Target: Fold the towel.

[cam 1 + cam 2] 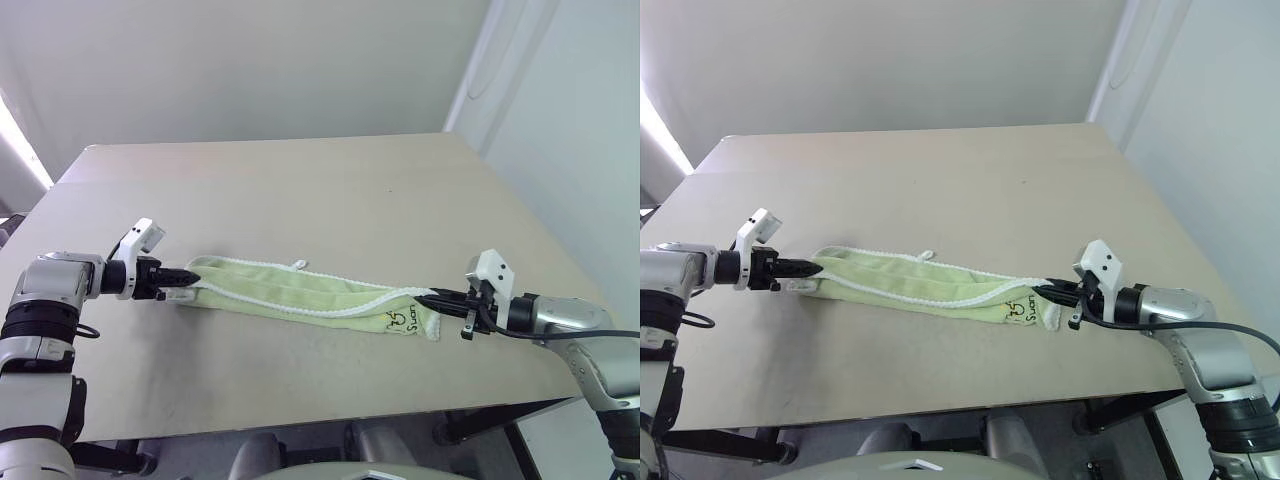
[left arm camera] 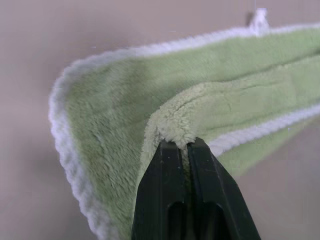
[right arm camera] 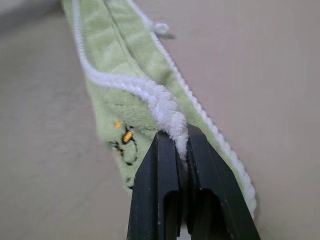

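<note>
A light green towel (image 1: 300, 292) with white stitched trim is seen stretched into a narrow band across the near part of the beige desk (image 1: 320, 190), its ends pinched by the left end effector (image 1: 188, 273) at the left and the right end effector (image 1: 428, 297) at the right, both clamped tight on the cloth. Only a small bite of terry is held at each tip, so a corner could be lost if the band is pulled tauter, and the fold could land skewed if the ends are carried unevenly.
</note>
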Tool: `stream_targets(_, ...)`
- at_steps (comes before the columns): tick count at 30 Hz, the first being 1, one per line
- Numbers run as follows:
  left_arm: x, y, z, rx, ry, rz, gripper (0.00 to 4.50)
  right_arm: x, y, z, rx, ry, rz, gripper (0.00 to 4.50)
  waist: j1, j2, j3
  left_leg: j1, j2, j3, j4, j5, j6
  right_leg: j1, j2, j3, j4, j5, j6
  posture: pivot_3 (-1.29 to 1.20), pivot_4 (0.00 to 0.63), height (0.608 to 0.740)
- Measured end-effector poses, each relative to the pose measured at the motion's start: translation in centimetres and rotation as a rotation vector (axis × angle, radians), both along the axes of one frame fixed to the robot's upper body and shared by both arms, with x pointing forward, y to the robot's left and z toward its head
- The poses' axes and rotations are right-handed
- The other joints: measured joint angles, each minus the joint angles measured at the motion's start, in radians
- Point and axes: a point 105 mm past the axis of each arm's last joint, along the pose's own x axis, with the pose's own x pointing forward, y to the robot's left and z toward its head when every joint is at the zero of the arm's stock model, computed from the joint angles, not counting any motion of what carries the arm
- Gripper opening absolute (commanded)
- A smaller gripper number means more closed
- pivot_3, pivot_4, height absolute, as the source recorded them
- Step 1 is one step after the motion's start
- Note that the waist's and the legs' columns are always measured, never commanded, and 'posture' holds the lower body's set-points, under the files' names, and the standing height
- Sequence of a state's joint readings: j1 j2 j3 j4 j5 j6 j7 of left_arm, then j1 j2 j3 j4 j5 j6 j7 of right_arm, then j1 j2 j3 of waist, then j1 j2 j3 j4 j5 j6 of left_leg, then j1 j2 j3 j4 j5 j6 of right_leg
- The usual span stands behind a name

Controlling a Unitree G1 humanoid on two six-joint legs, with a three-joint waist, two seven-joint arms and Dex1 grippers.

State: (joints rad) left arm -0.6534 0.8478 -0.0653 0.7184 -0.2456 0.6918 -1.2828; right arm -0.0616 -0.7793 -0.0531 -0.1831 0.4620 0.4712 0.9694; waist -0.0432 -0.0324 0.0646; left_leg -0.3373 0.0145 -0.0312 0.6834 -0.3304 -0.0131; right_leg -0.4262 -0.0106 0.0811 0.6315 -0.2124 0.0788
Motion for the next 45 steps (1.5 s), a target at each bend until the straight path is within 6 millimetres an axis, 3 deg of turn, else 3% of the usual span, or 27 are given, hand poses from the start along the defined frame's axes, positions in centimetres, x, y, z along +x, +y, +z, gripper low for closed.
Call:
stream_targets(7, 1.3, -0.4, -0.1, -0.009, -0.015, 0.016, 0.00, 0.9, 0.2, -1.6, -0.011, 0.006, -0.050, 0.03, -0.001, 0.000, 0.000, 0.000, 0.000, 0.000, 0.000, 0.000, 0.000, 0.000, 0.000, 0.000, 0.000, 0.000, 0.000, 0.00, 0.000, 0.712)
stream_targets(16, 2.2, -0.2, -1.0, 0.006, -0.008, 0.075, 0.00, 3.0, -0.8, -2.0, -0.024, -0.008, -0.165, 0.03, -0.001, 0.000, 0.000, 0.000, 0.000, 0.000, 0.000, 0.000, 0.000, 0.000, 0.000, 0.000, 0.001, 0.000, 0.000, 0.00, 0.000, 0.712)
stream_targets(24, 3.1, -1.0, -1.3, -0.009, -0.023, 0.084, 0.00, 3.1, -1.3, -3.0, -0.060, 0.032, -0.195, 0.03, -0.001, 0.000, 0.000, 0.000, 0.000, -0.001, 0.000, 0.000, 0.000, 0.000, 0.000, 0.000, 0.000, 0.001, 0.000, 0.00, 0.000, 0.712)
stream_targets(25, 3.2, -1.1, -1.2, -0.012, -0.029, 0.084, 0.52, 3.1, -1.3, -3.0, -0.061, 0.033, -0.194, 0.24, -0.001, 0.000, 0.000, 0.000, 0.000, -0.001, 0.000, 0.000, 0.000, 0.000, 0.000, 0.000, 0.000, 0.001, 0.000, 0.00, 0.000, 0.712)
stream_targets(27, 3.3, -1.2, -1.2, -0.014, -0.035, 0.086, 1.05, 3.1, -1.3, -3.0, -0.065, 0.031, -0.195, 0.74, -0.001, 0.000, 0.000, 0.000, 0.000, -0.001, 0.000, 0.000, 0.000, 0.000, 0.000, 0.000, 0.001, 0.001, 0.000, 0.00, 0.000, 0.712)
stream_targets(33, 3.7, -1.3, -0.8, -0.031, -0.051, 0.103, 3.14, 3.3, -1.3, -3.0, -0.068, 0.022, -0.214, 2.76, -0.002, 0.000, 0.000, 0.000, -0.001, -0.001, 0.000, 0.000, 0.000, 0.000, 0.000, 0.000, 0.000, 0.001, 0.000, 0.00, 0.000, 0.712)
stream_targets(36, 3.7, -1.2, -0.7, -0.039, -0.054, 0.106, 3.18, 3.8, -1.2, -2.8, -0.050, 0.003, -0.243, 3.83, -0.002, 0.000, 0.000, 0.000, 0.000, -0.001, 0.000, 0.000, 0.000, 0.000, 0.000, 0.000, 0.001, 0.001, 0.000, 0.00, 0.000, 0.712)
stream_targets(39, 4.3, -0.7, 0.2, -0.064, -0.090, 0.162, 3.18, 4.5, -1.4, -2.1, -0.004, -0.015, -0.305, 3.83, -0.001, 0.000, 0.000, 0.000, 0.000, -0.001, 0.000, 0.000, 0.000, 0.000, 0.000, 0.000, 0.001, 0.001, 0.000, 0.00, 0.000, 0.712)
stream_targets(42, 4.9, 0.0, 2.0, -0.074, -0.170, 0.184, 3.18, 5.8, -2.3, -0.1, 0.139, 0.002, -0.436, 3.83, -0.002, 0.001, 0.000, 0.000, 0.000, -0.001, 0.000, 0.000, 0.000, 0.000, 0.000, 0.000, 0.001, 0.001, 0.000, 0.00, 0.000, 0.712)
stream_targets(45, 5.4, 0.0, 4.1, -0.058, -0.286, 0.152, 3.18, 5.9, -3.1, 1.8, 0.246, 0.026, -0.491, 3.83, 0.002, 0.000, 0.000, -0.001, 0.000, -0.002, 0.000, 0.000, 0.000, 0.000, 0.000, -0.001, 0.000, 0.004, -0.001, 0.00, 0.000, 0.712)
